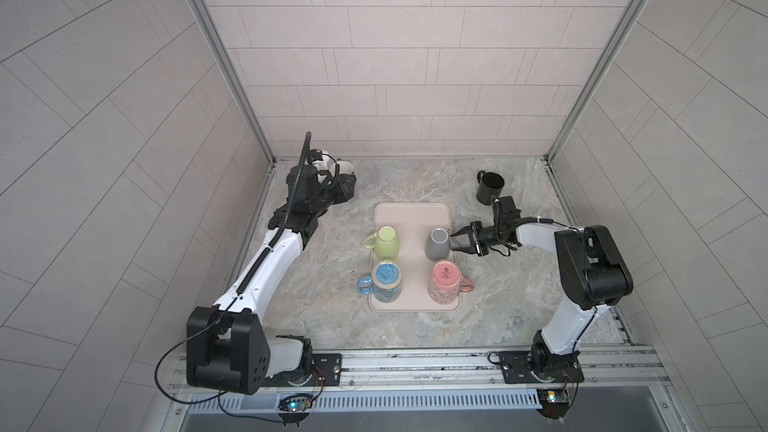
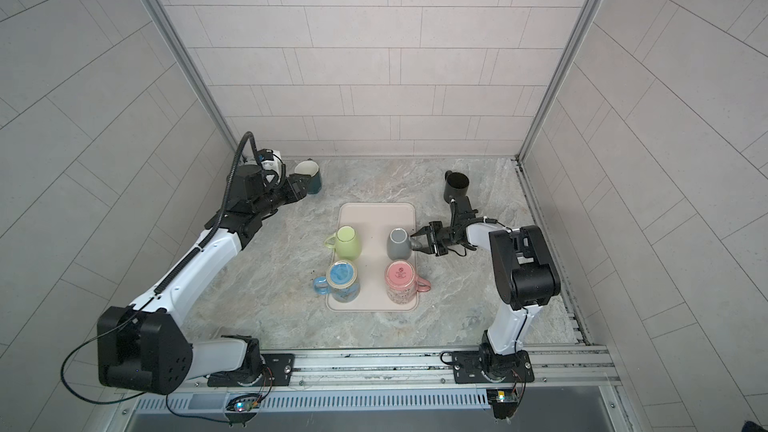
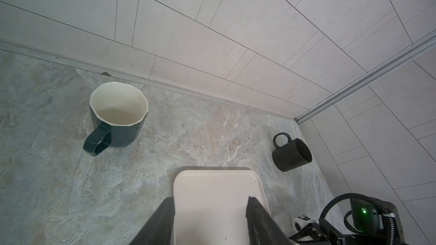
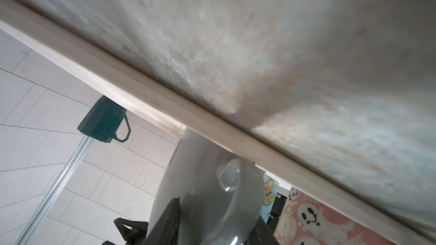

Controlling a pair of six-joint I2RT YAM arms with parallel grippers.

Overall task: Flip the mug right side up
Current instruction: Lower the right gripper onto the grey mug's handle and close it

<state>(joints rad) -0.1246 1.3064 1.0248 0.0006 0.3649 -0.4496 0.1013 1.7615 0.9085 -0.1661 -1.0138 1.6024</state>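
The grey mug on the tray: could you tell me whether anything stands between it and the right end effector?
Nothing visible does. The right end effector is at the grey mug, its fingers either side of the handle; the pink mug stands beside, not between.

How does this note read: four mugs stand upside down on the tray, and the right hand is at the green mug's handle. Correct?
Not quite. The right hand is at the handle of the grey mug, not at the green mug, which stands across the tray from it. Both top views show this. The rest of the note holds.
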